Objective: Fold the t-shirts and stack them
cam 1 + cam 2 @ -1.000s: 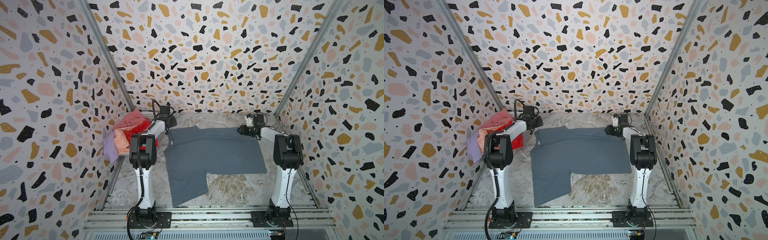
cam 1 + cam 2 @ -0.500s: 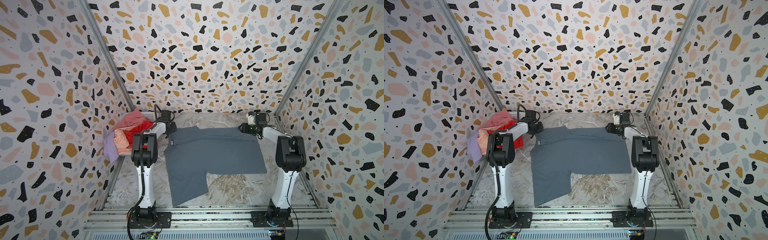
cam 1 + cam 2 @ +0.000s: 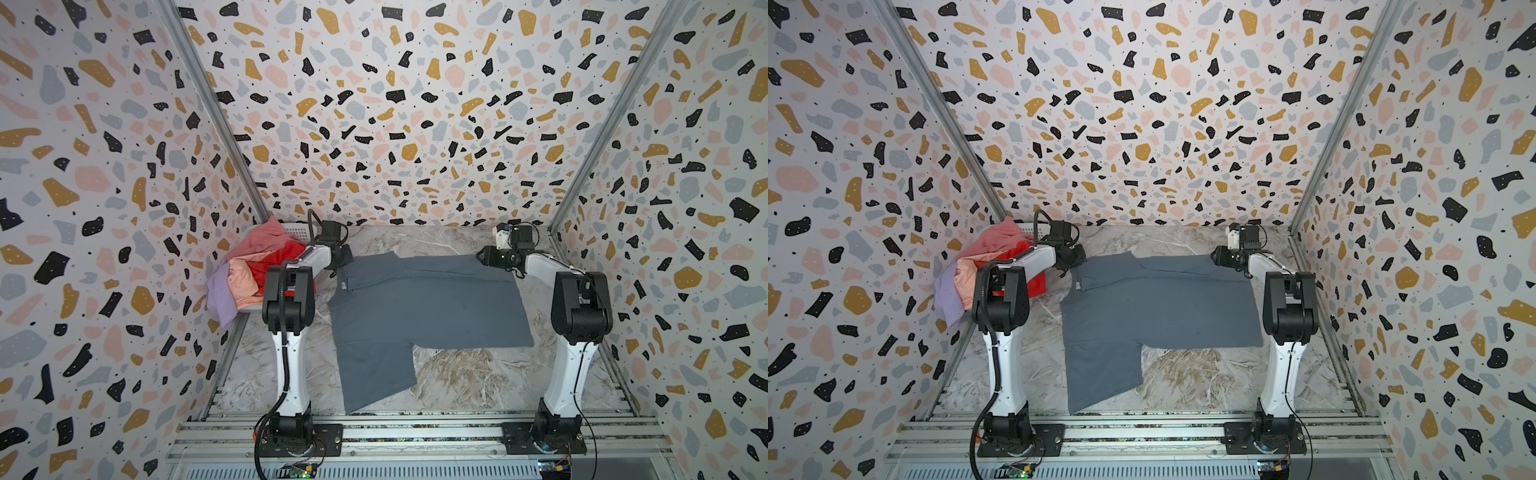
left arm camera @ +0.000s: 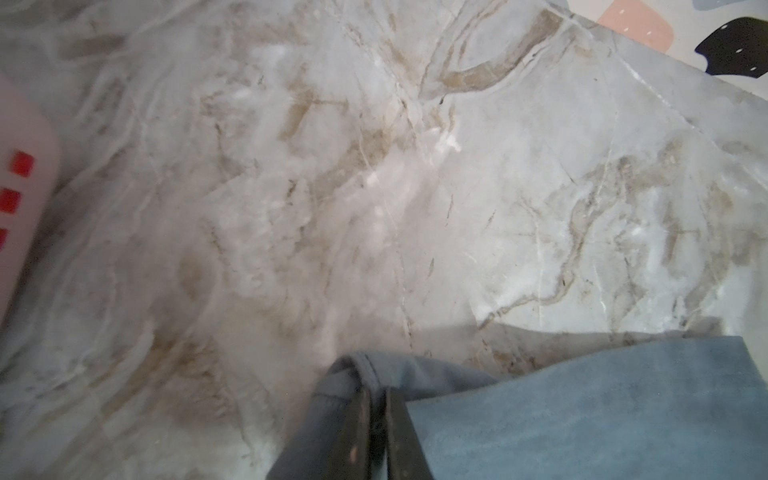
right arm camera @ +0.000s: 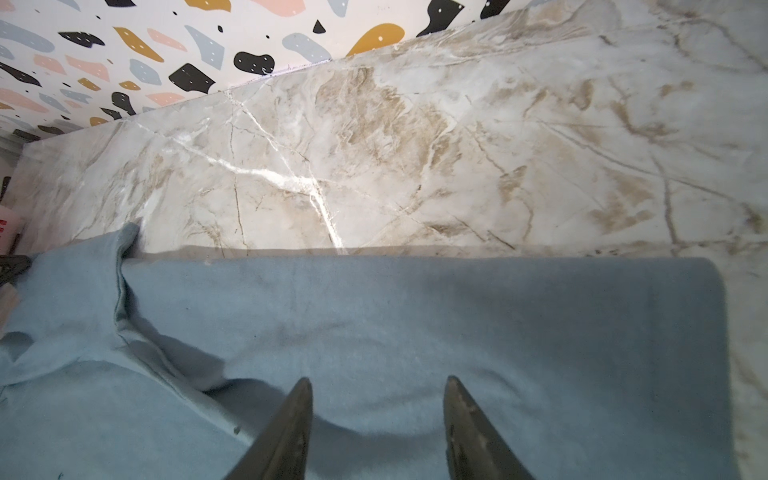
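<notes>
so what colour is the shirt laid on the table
The shirt is slate grey-blue; it shows best in a top view.

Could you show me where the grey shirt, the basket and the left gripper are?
grey shirt (image 3: pixel 424 307): in a top view, middle of its body.
basket (image 3: pixel 298 228): in a top view, white rim behind the clothes.
left gripper (image 4: pixel 377 392): left wrist view, between its fingertips.

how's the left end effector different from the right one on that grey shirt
The left end effector is shut, pinching a bunched fold of the grey shirt; the right end effector is open over flat cloth, gripping nothing. The left is at the collar end by the basket; the right is at the opposite end. Both sit low at the shirt's far edge.
</notes>
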Controlling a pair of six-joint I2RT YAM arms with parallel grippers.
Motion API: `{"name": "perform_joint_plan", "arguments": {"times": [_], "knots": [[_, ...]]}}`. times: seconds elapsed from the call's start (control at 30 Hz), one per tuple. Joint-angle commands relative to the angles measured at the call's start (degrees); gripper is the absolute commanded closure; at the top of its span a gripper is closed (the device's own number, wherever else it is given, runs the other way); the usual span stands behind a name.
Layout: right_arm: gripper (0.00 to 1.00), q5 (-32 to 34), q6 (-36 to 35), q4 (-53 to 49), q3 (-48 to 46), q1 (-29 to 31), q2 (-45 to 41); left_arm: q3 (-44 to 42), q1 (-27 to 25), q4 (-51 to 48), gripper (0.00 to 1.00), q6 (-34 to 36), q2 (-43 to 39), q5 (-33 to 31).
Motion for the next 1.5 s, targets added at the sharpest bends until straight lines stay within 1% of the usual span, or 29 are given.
{"name": "perform_joint_plan", "arguments": {"times": [0.0, 0.5, 0.6, 0.7, 0.87, 1.03, 1.47], "knots": [[0.49, -0.01, 0.56, -0.34, -0.33, -0.13, -2.39, -0.69, -0.17, 0.02, 0.93, 0.61, -1.63, -1.0], [0.49, -0.44, 0.43, -0.04, -0.68, -0.15, -1.9, -0.89, -0.85, -2.3, 0.92, 2.98, -4.03, -4.87], [0.49, -0.46, 0.34, -0.4, -0.83, -0.18, -1.73, -0.79, -1.22, -3.0, 0.86, 4.23, -4.5, -6.23], [0.49, -0.44, 0.23, -0.31, -1.26, -0.18, -1.9, -1.02, -1.31, -3.06, 0.85, 4.69, -4.5, -5.84], [0.49, -0.44, 0.14, -0.27, -1.96, -0.27, -2.04, -1.24, -1.31, -2.98, 0.87, 4.61, -4.21, -5.31], [0.49, -0.69, 0.12, -0.26, -2.17, -0.45, -2.06, -0.99, -1.31, -2.74, 0.85, 4.73, -3.45, -4.72], [0.49, -0.44, -0.51, -0.83, -2.97, -0.62, -2.12, 3.41, -1.36, -3.55, 0.85, 4.76, -0.11, -3.08]]}}
